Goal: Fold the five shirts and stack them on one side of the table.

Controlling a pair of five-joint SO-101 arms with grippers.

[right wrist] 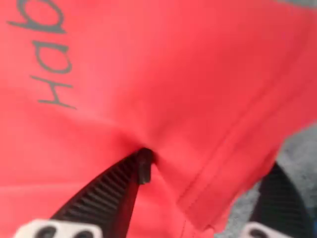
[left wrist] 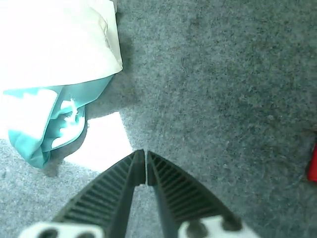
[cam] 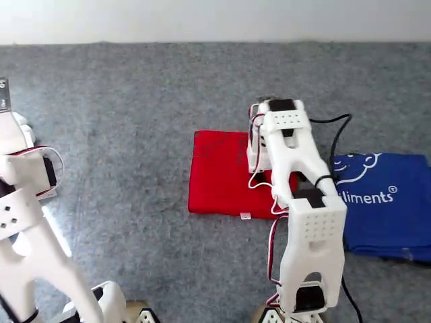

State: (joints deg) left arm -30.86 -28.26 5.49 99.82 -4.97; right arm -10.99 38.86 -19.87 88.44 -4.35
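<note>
A red shirt [cam: 219, 178] lies folded flat in the middle of the table, with grey lettering on it [right wrist: 47, 59]. My right arm [cam: 289, 145] stands over its right part. My right gripper [right wrist: 208, 183] is open at the shirt's hem: one finger [right wrist: 133, 173] presses on top of the red cloth, the other [right wrist: 280, 198] is past the edge, over the table. A folded blue shirt [cam: 384, 202] lies at the right side. My left gripper [left wrist: 147, 171] hangs shut and empty above bare table, near a cream shirt [left wrist: 49, 39] and a teal shirt [left wrist: 44, 134].
Grey carpet-like cloth [cam: 135, 121] covers the table. My left arm [cam: 20, 202] stands at the far left edge. A black cable [cam: 337, 131] runs from the right arm toward the blue shirt. A bright patch of light [left wrist: 101, 141] falls beside the teal shirt.
</note>
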